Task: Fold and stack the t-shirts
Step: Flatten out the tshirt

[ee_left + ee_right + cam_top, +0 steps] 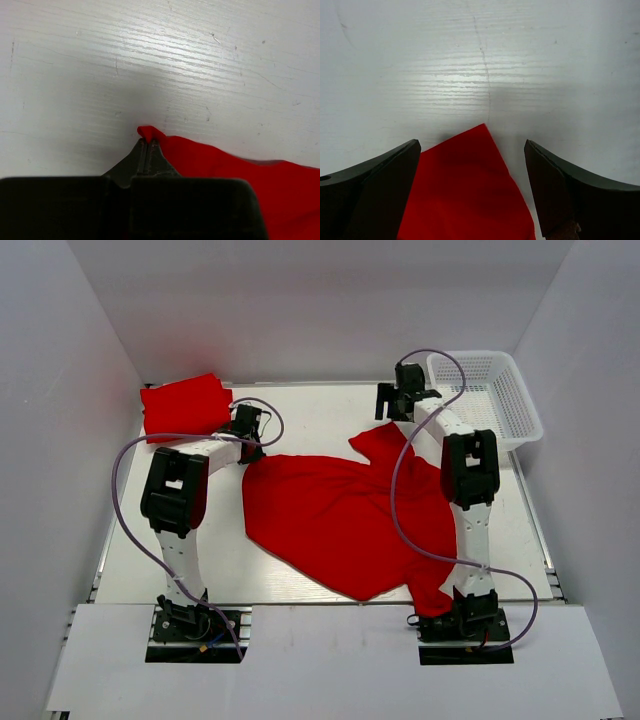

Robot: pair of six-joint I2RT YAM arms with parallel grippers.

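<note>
A red t-shirt (340, 520) lies spread and crumpled across the middle of the table. A folded red t-shirt (185, 405) lies at the far left corner. My left gripper (252, 450) is shut on the spread shirt's left corner; the left wrist view shows the cloth tip (148, 133) pinched between its closed fingers. My right gripper (392, 412) is open above the shirt's far corner (470, 185), which lies flat between its fingers (385, 180) without touching them.
A white mesh basket (490, 400) stands at the far right corner, beside the right arm. White walls enclose the table on the left, back and right. The shirt's near corner hangs by the right arm's base (465, 615).
</note>
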